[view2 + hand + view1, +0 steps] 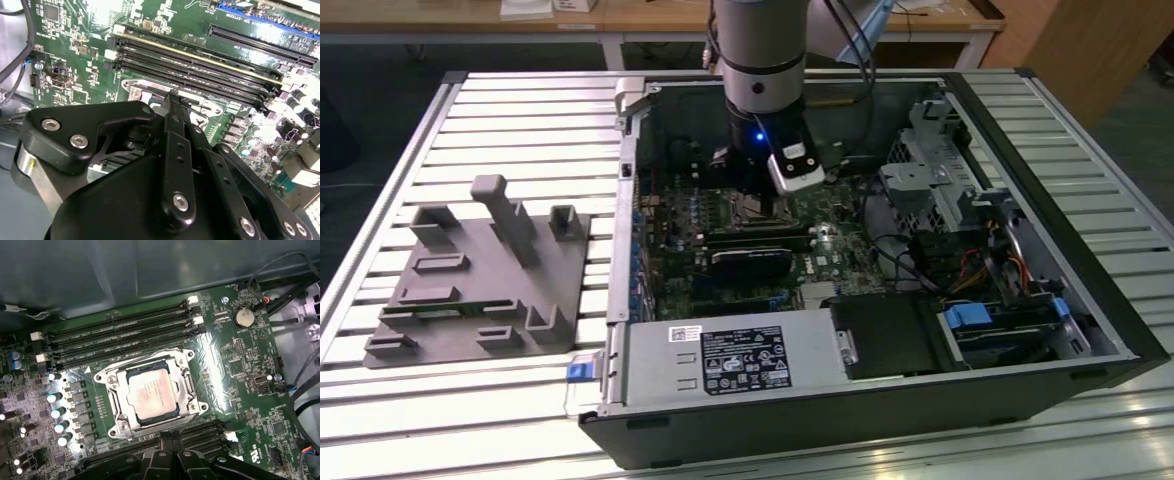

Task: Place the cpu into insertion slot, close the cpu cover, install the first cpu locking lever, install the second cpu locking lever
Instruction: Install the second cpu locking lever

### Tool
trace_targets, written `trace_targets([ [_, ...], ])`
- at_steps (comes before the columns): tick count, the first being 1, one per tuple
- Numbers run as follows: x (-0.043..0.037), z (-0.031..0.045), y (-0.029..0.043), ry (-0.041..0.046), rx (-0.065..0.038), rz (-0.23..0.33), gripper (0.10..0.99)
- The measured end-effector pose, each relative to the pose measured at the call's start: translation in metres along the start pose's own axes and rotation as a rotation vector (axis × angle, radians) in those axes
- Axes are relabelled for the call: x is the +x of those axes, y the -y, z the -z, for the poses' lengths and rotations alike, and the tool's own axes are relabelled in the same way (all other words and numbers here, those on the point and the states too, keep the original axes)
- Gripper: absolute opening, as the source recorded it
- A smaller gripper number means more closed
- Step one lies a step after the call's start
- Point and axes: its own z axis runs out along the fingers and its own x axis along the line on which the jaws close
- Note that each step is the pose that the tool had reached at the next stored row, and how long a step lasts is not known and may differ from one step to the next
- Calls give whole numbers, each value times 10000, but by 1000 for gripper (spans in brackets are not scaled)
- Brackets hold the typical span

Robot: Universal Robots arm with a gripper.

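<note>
Cpu (151, 399): seated in insertion slot (114, 410), cpu cover (187, 386) down, directly below claw (172, 100); claw fingers together, empty.

Glossy metal cpu (151, 399), shiny metal cpu cover (120, 412), matt black plastic gripper (172, 97).

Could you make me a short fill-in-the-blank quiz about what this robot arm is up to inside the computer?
1. The cpu already lies inside the insertion ____.
2. The cpu cover frames the chip as a thin ____ plate.
3. In the exterior view the claw hangs inside the open computer ____.
4. The round coin battery sits on the ____ circuit board.

Missing words: slot; metal; case; green
</note>
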Motion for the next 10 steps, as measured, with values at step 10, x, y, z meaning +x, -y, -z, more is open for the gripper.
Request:
trace_targets([
  [10,68,-31,72,-37,-89,350,106],
])
